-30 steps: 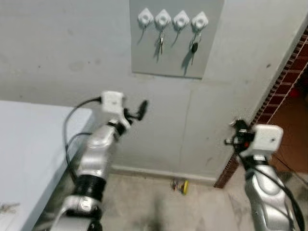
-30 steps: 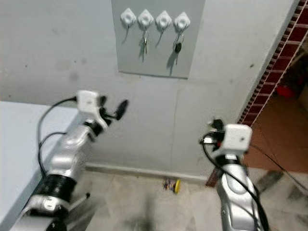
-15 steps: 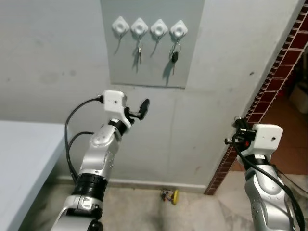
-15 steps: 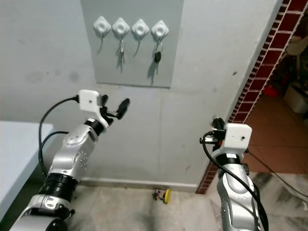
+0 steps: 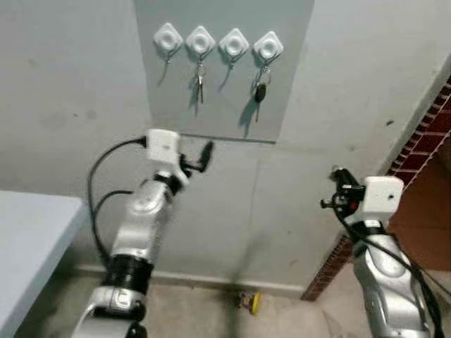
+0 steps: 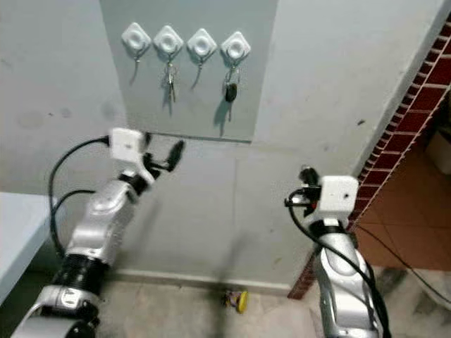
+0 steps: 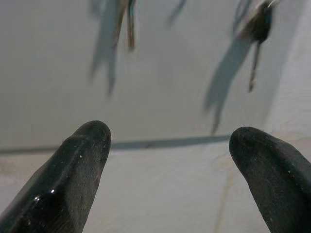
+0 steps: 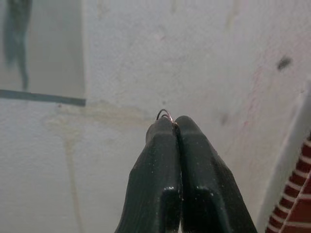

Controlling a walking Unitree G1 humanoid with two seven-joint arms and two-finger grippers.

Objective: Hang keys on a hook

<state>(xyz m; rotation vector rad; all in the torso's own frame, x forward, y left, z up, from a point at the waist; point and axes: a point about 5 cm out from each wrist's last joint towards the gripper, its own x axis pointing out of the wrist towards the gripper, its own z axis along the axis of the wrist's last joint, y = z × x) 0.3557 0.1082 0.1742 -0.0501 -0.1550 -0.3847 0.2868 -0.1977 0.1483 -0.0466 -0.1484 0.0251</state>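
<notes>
**Key ring pinched, hooks ahead**

Our left end effector (image 7: 167, 165) is raised with fingers spread wide and empty, just below the grey hook panel (image 5: 224, 67) carrying four white hooks (image 5: 218, 44). Our right end effector (image 8: 174, 125) is clamped on a thin key ring (image 8: 164, 114), near the wall.

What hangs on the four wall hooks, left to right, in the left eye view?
First hook bare → second hook with a silver key bunch → third hook bare → fourth hook with a black-headed key.
</notes>
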